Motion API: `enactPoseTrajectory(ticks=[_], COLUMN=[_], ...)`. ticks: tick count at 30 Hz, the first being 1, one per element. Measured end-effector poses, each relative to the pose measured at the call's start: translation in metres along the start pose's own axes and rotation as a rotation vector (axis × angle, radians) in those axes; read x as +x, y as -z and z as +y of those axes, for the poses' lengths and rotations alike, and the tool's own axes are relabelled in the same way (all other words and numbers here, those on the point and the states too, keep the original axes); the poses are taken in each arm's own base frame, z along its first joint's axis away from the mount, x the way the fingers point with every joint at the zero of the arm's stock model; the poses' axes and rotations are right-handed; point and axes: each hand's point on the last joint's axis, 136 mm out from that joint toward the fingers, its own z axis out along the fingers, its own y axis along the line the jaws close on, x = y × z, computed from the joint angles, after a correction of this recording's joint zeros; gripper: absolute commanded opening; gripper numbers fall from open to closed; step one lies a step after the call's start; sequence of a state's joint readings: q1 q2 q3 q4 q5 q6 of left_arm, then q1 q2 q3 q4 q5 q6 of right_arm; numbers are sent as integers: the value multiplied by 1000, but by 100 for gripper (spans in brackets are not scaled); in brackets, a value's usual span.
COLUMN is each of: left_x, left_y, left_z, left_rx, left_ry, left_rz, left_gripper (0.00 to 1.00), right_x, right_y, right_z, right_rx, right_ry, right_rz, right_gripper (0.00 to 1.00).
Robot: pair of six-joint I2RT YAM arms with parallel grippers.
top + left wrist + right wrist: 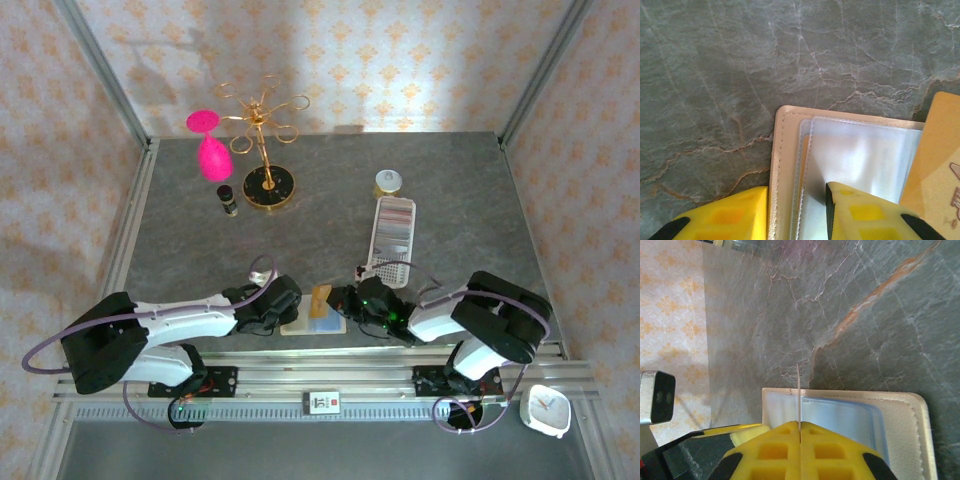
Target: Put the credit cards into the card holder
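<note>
The card holder [305, 325] lay open on the bench [450, 200], close to the near edge and about midway along it, between the two arms. Its clear plastic sleeves faced up inside the beige cover.

The left pincer [796, 200] stood partly released, straddling one edge of the holder [782, 165]. One finger was down beside the cover and the other [865, 210] was over the sleeves. It looked to be steadying the holder rather than clamping it.

The right pincer [800, 427] was clenched on a tan-gold card [799, 390]. The card was held on edge just above the sleeves and showed only as a thin line over the holder [900, 430]. From the left wrist its flat face [935, 170] rose at the holder's far side.

The step in hand appeared to be lining the card up with a sleeve, and it was not yet inside. The next move would call for tilting the card's lower edge into a sleeve mouth and sliding it in while the left pincer kept the holder from shifting. The sleeves were slack, so the edge could ride over them.
</note>
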State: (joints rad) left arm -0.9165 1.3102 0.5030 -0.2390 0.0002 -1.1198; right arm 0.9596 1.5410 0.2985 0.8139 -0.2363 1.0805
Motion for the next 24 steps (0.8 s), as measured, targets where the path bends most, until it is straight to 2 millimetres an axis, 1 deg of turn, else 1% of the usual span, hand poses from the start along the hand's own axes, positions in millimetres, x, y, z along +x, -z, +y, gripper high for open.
enactPoseTrajectory(ticks=[13, 20, 24], left_x=[0, 0, 0], left_y=[0, 0, 0], left_z=[-1, 0, 0], left_rx=[3, 2, 2], left_ry=[1, 1, 1], left_rz=[-2, -1, -1], left_gripper=[30, 30, 30], right_x=[4, 9, 14], right_y=[-7, -6, -4], right_z=[-3, 4, 0], right_rx=[-11, -43, -42], right_ry=[0, -2, -18], right_rz=[16, 30, 48], right_gripper=[0, 0, 0])
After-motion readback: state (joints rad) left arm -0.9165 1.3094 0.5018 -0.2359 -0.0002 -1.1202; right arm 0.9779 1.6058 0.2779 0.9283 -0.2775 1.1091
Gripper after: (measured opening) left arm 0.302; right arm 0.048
